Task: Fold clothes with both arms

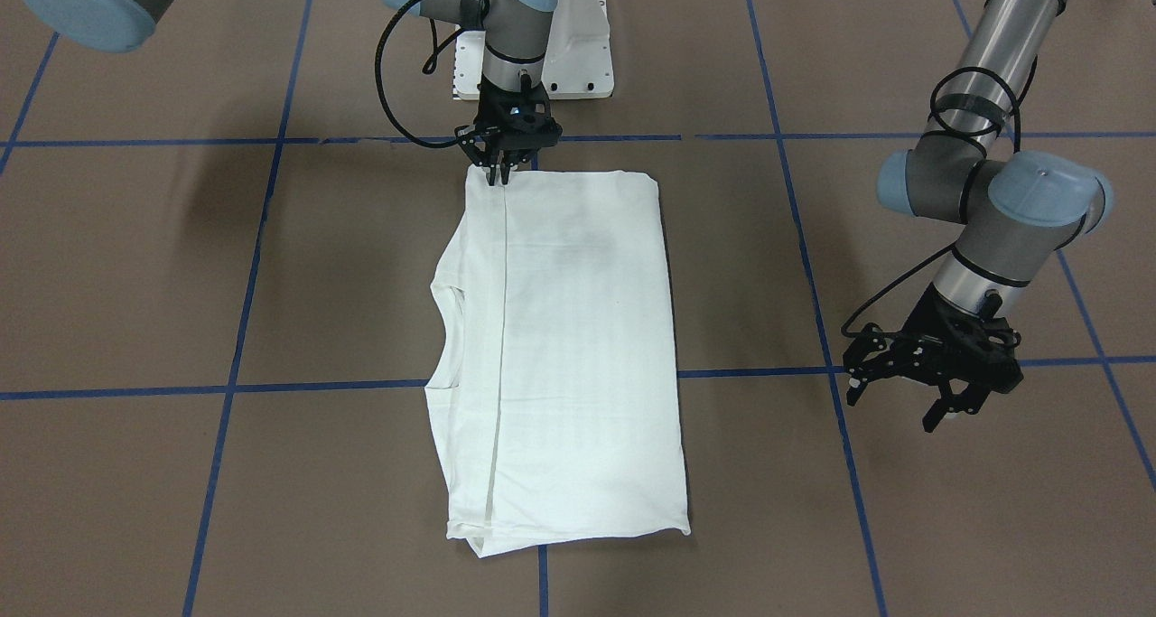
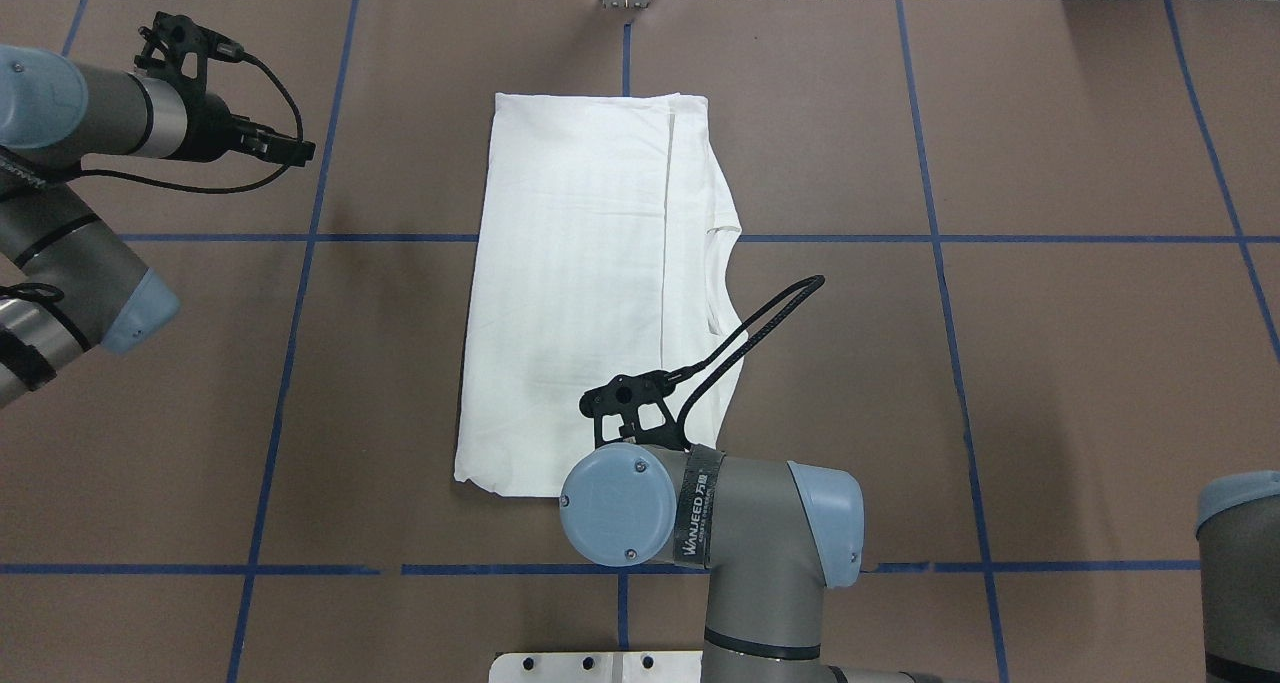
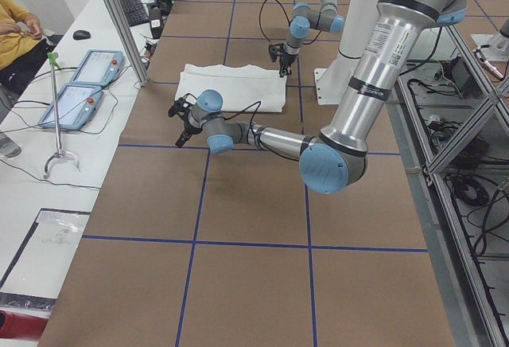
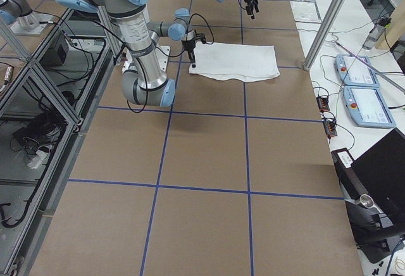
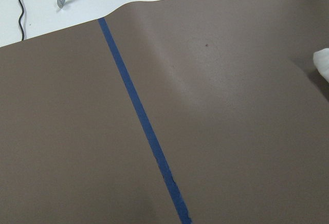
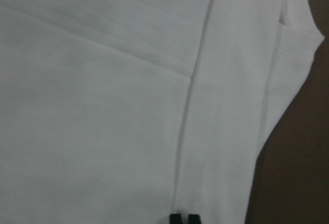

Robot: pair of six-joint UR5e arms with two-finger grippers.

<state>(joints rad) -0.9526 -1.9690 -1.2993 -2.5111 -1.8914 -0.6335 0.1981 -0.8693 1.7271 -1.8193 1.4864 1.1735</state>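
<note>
The white long-sleeved T-shirt (image 1: 578, 346) lies flat in the middle of the brown table, folded into a long rectangle, collar notch at its side; it also shows in the overhead view (image 2: 580, 283). No printed text shows on the shirt. My right gripper (image 1: 499, 174) stands upright at the shirt's corner nearest the robot, fingers closing on the folded flap's edge; its fingertips (image 6: 177, 219) show against the cloth (image 6: 103, 106). My left gripper (image 1: 894, 400) is open and empty, hovering over bare table well to the side of the shirt (image 2: 285, 146). A white corner of the shirt (image 5: 323, 62) shows in the left wrist view.
The white metal pedestal (image 1: 578, 57) stands just behind the right gripper. Blue tape lines (image 1: 316, 387) cross the table. A side table with two teach pendants (image 3: 79, 84) and a seated person (image 3: 16, 29) lies beyond the table's far edge.
</note>
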